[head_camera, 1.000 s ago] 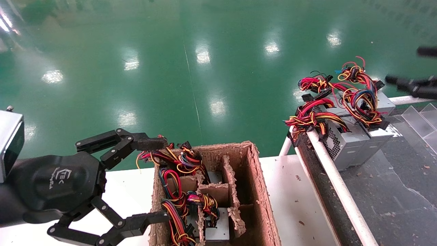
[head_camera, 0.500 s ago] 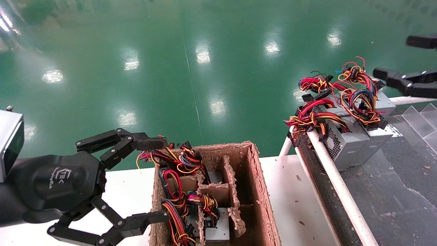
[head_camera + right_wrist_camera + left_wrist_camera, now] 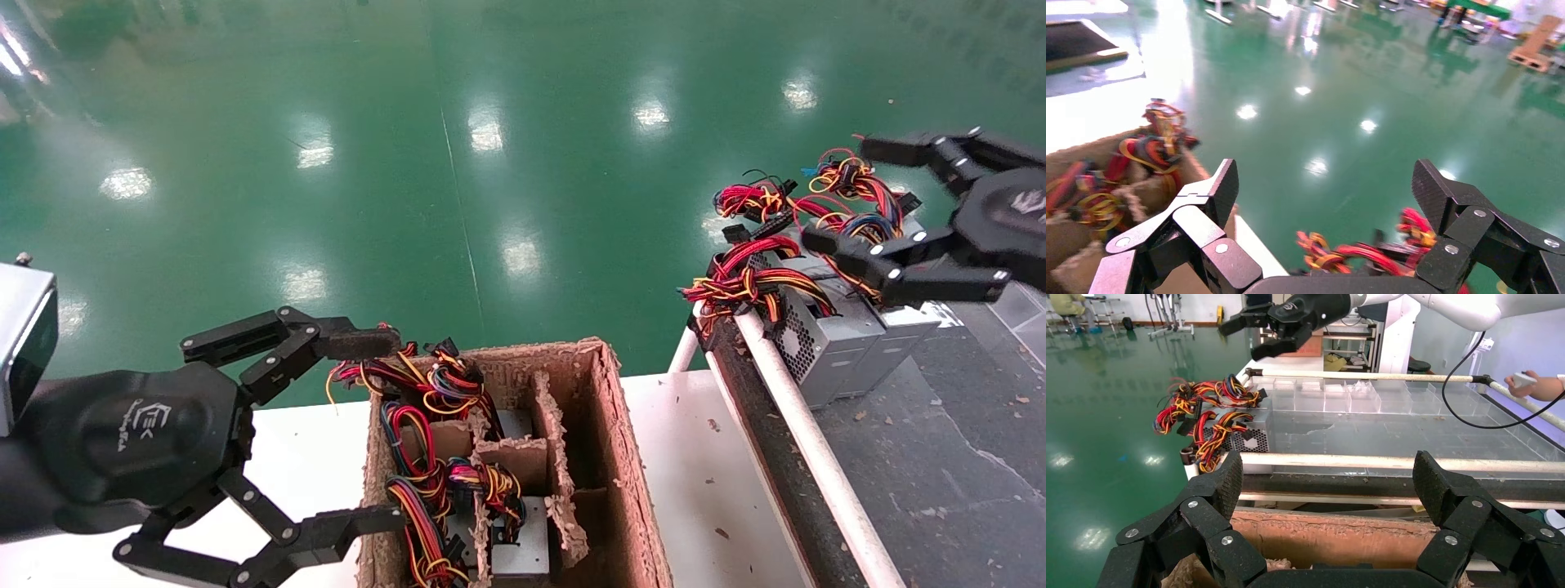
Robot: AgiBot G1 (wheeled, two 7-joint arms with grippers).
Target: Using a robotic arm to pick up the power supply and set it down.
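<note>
While spread wide and empty, right hand (image 3: 850, 196) above the power supply's (image 3: 878, 314) wires (image 3: 858, 184).

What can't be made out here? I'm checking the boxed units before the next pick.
- Head view: power supplies in the cardboard box mostly hidden by wires and dividers; count unclear.
- Head view: right gripper covers part of the power supply wires on the conveyor.
- Right wrist view: those units cut off by the edge.
</note>
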